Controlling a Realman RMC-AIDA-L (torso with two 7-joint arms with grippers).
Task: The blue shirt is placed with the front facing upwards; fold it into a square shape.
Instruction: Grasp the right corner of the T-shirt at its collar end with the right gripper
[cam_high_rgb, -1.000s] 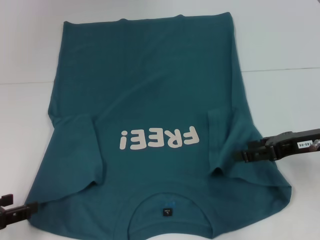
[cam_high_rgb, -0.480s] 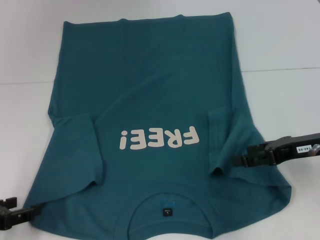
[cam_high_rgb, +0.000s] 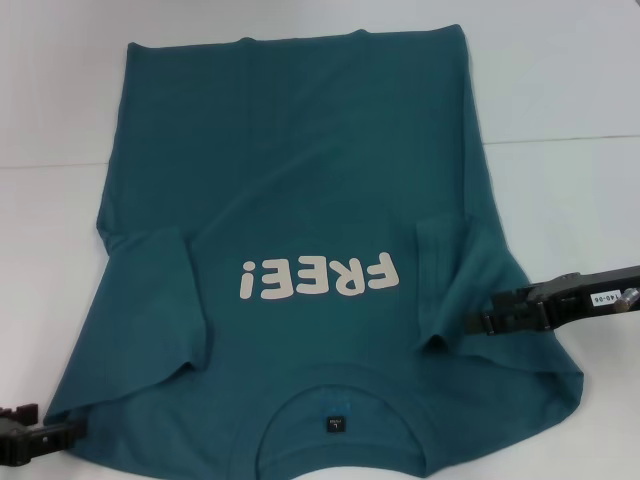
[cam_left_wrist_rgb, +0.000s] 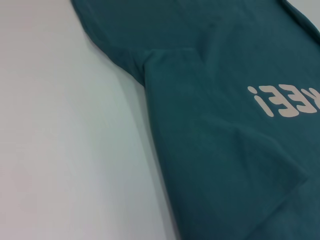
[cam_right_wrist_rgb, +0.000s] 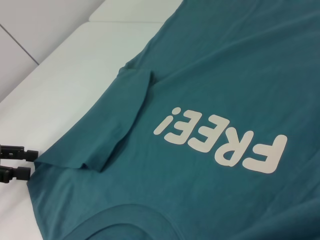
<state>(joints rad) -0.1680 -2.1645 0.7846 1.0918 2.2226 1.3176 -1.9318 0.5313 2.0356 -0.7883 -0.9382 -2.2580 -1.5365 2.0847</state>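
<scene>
A white worktop (cam_high_rgb: 560, 90) fills the scene, a thin seam crossing it. The blue shirt (cam_high_rgb: 300, 200) lies flat on it, print up, collar nearest the robot. The right gripper (cam_high_rgb: 472, 322) sits over the right sleeve, the left gripper (cam_high_rgb: 72, 432) at the left shoulder corner; both are open.

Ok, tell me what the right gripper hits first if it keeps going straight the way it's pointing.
The right gripper points toward the robot's left, over the blue shirt. Straight on, it would first meet the folded-in sleeve just ahead, though its height above the cloth is unclear.
</scene>
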